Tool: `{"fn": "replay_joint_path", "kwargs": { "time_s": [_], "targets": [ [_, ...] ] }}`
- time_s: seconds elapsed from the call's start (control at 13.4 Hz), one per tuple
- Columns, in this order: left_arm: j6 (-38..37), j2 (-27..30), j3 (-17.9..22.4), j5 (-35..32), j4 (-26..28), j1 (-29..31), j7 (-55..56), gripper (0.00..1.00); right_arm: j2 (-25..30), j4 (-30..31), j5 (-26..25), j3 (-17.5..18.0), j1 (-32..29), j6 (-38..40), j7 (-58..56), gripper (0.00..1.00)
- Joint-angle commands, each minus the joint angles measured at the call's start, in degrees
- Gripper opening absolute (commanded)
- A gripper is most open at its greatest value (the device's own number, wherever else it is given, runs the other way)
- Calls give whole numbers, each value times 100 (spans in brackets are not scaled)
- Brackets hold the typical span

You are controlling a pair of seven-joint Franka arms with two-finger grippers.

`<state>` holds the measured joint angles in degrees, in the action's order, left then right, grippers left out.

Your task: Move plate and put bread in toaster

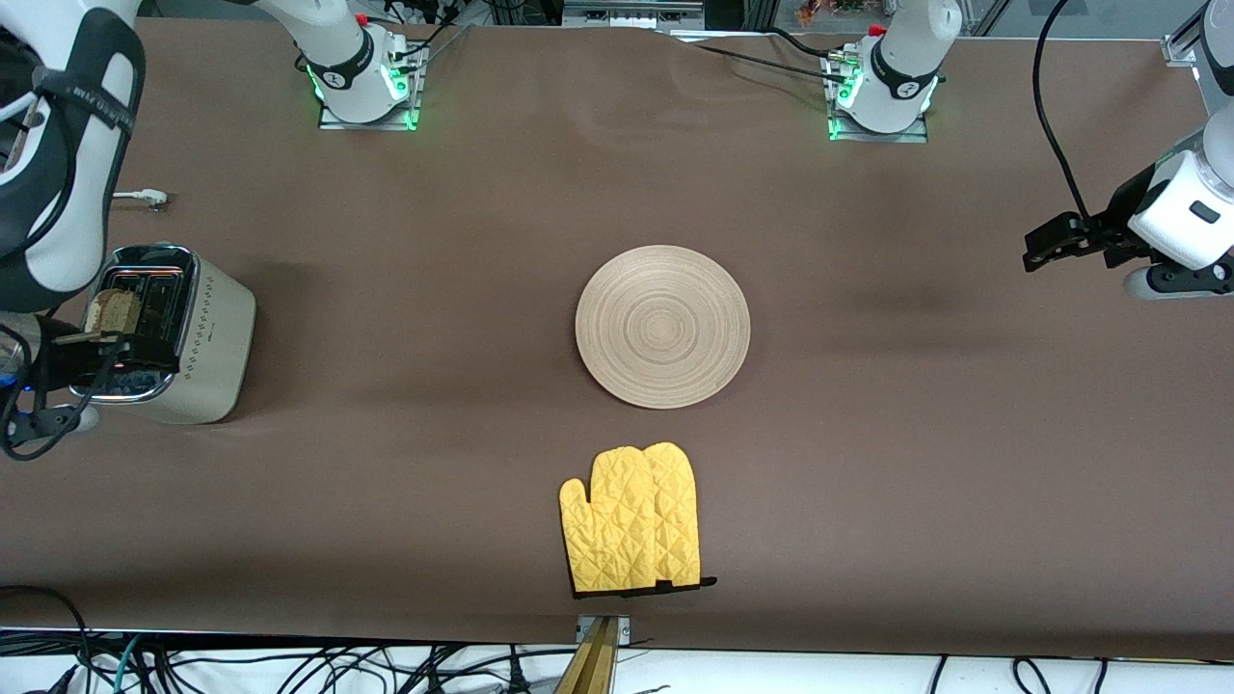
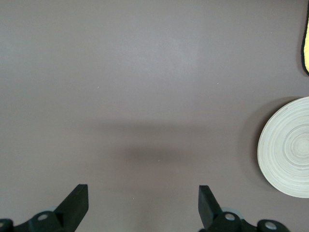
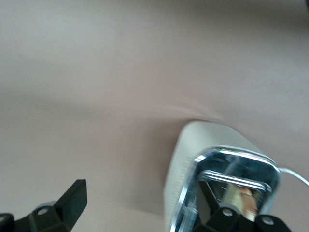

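Slice of light brown seeded bread standing in a slot of the cream-beige chrome-topped toaster, middle left of frame, top edge still proud of the slot. Crust darker, face seeded, only a sliver visible in the right wrist view. Right gripper right over the toaster top, jaws spread, nothing pinched; one finger clear of the casing, the other close to the chrome rim.

Risk, as a guess: finger hooking the protruding slice or the rim while lifting away, tipping the bread out or nudging the toaster; slice possibly not fully seated.

Round pale wood plate with ring grain at frame centre, bare. Yellow quilted oven mitt below it, apart. Left gripper parked at middle right over the brown table cloth, jaws spread and empty, waiting.
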<state>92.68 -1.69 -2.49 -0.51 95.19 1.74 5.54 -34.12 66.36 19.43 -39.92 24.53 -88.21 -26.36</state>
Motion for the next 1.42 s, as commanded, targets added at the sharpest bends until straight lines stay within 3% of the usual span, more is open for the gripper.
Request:
{"fn": "replay_joint_path", "kwargs": {
  "time_s": [0.0, 0.15, 0.22, 0.3, 0.6, 0.9, 1.05, 1.2, 1.35],
  "targets": [
    [-74, 28, -50, -221, -80, -7, -62, 100, 782, 499, -507, 1130, -508, -195, 88, 100],
    [-74, 37, -50, -213, -71, -7, -62, 100, 1370, 920, -1674, 2666, -1289, -704, 96, 100],
    [-74, 28, -50, -213, -80, -7, -70, 100, 1686, 1192, -2202, 3214, -1537, -985, 96, 100],
    [-74, 28, -50, -213, -80, -7, -62, 100, 1942, 1491, -2529, 3454, -1652, -1205, 105, 100],
    [-92, 37, -50, -221, -80, -16, -62, 100, 2856, 2511, -2506, 3903, -2232, -1629, 123, 100],
    [-92, 37, -50, -221, -80, -16, -62, 100, 3051, 2583, -2453, 4018, -2496, -1533, 410, 100],
    [-92, 28, -50, -221, -80, -16, -62, 100, 3174, 2671, -1920, 4036, -2690, -1340, 1112, 100],
    [-92, 28, -58, -221, -80, -24, -62, 100, 3183, 2680, -1820, 4045, -2699, -1243, 1869, 100],
    [-92, 37, -50, -221, -80, -24, -62, 100, 3271, 2802, -1820, 4054, -2708, -1251, 1881, 100]
  ]
}}
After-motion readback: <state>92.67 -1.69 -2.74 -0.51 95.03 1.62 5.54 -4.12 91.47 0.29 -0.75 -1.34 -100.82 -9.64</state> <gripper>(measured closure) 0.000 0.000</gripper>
